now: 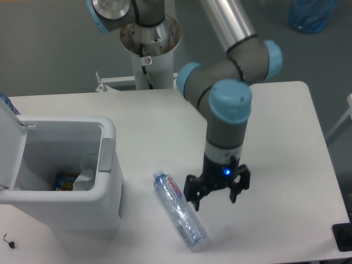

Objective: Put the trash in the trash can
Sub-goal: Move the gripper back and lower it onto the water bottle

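Pincer (215,196) hangs spread wide and empty, just beside the bottle (179,208), which lies flat near the surface's (275,137) front edge. Trash can (104,181) sits at the front-left corner, lid (10,144) up (wrapper (85,176) and colourful packet (64,180) inside). Nothing lies between pincer and bottle.

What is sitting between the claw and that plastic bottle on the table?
Nothing. In the fixed camera view, only bare white table separates the open claw from the bottle, lying just to its left.
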Action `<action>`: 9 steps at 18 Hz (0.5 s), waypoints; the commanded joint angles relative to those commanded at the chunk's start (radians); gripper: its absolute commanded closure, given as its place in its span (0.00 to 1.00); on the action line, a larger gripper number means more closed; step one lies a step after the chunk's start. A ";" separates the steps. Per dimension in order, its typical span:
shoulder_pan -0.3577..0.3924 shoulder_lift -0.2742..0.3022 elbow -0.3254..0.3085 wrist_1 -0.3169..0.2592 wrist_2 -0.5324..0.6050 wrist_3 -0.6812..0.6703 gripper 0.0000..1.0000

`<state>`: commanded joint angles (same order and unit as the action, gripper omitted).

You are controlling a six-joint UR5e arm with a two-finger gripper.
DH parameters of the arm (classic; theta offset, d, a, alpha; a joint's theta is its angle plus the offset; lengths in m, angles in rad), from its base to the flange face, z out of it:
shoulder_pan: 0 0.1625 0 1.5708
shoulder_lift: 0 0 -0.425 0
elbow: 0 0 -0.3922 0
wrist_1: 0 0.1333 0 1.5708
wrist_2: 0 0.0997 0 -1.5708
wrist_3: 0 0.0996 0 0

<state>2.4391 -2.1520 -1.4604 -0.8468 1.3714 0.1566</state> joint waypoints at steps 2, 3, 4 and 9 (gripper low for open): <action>-0.021 -0.022 0.003 0.002 0.000 -0.006 0.00; -0.023 -0.031 0.005 0.002 0.000 -0.006 0.00; -0.025 -0.041 0.008 0.002 0.000 -0.006 0.00; -0.034 -0.074 0.028 0.002 0.005 -0.005 0.00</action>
<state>2.4053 -2.2258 -1.4327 -0.8452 1.3759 0.1519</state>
